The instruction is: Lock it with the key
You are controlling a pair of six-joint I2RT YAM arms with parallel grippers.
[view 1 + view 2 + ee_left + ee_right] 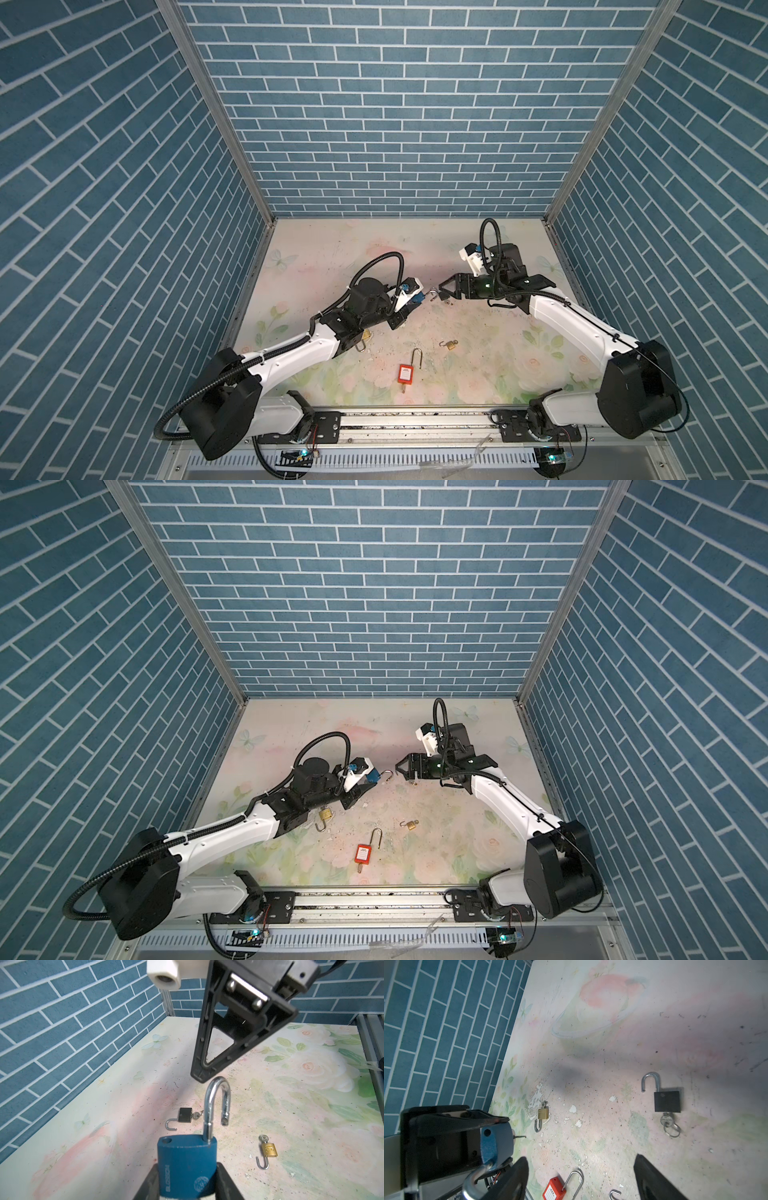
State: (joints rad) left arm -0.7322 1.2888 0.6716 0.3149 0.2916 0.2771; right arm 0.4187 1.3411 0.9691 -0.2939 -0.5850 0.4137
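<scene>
Blue padlock — shackle swung open — sits clamped in the left claw, held off the bench near the middle of both top views. Right claw gapes wide and empty, its tips just beside the shackle. Black padlock with key lies on the bench by the right claw.
</scene>
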